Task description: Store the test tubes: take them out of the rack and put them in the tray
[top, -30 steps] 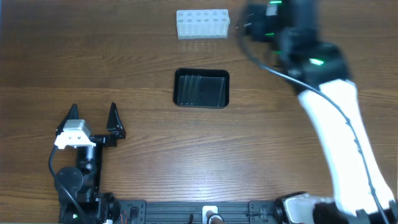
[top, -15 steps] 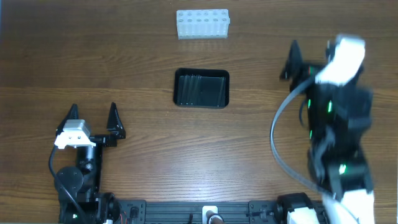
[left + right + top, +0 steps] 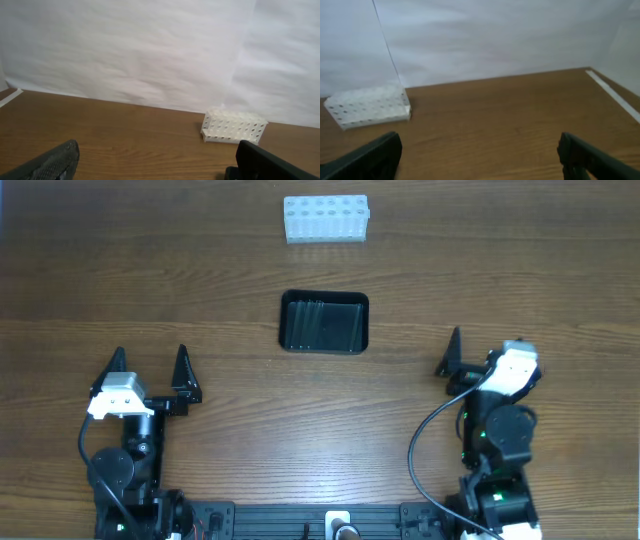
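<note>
the test tubes [image 3: 322, 323] lie flat in the black tray [image 3: 283, 325], side by side. they are see-through, so it is hard to count them. the tray sits in the middle of the brown wooden table [image 3: 180, 270]. the white rack [image 3: 326, 219] stands farther up the table, near the far edge and well apart from the tray.

the left gripper [image 3: 150, 370] is held up above the left side of the table, close to its own base and far from the tray. its two black fingers are spread wide apart and nothing is between them. from its wrist camera, the rack is far off, in front of a white wall [image 3: 125, 50].

the right gripper [image 3: 480, 358] is held up above the right side of the table, close to its base too, and well apart from the tray. its jaws are also wide open and they hold nothing. a black cable [image 3: 425, 445] curves down beside the right arm.
</note>
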`<control>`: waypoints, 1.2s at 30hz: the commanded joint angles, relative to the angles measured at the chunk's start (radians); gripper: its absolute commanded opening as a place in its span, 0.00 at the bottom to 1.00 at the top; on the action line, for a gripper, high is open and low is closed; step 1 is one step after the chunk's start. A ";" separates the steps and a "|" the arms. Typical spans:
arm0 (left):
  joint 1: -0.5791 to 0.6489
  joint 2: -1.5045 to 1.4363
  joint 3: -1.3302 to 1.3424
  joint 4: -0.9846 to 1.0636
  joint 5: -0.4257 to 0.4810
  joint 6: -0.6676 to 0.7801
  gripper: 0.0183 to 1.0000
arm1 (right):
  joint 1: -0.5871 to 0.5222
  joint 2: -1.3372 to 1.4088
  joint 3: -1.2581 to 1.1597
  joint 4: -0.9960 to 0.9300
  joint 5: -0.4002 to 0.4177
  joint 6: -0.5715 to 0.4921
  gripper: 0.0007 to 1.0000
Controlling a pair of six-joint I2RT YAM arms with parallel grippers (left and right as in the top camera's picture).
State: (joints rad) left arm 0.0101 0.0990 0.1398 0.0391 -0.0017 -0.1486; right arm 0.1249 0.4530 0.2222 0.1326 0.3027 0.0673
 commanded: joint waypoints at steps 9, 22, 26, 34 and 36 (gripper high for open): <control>0.006 -0.007 -0.010 0.002 0.013 0.014 1.00 | -0.006 -0.238 -0.206 -0.009 0.006 -0.018 0.99; 0.006 -0.007 -0.010 0.002 0.013 0.014 1.00 | -0.006 -0.448 -0.217 -0.179 0.001 -0.099 0.99; 0.006 -0.007 -0.010 0.002 0.013 0.014 1.00 | -0.006 -0.448 -0.217 -0.179 -0.010 -0.100 0.99; 0.006 -0.007 -0.010 0.002 0.013 0.014 1.00 | -0.013 -0.448 -0.217 -0.186 -0.113 -0.102 0.99; 0.006 -0.007 -0.010 0.002 0.013 0.014 1.00 | -0.022 -0.448 -0.217 -0.189 -0.138 -0.102 0.99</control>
State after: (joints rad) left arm 0.0101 0.0990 0.1398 0.0391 0.0010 -0.1490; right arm 0.1211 0.0158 0.0109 -0.0494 0.2344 -0.0296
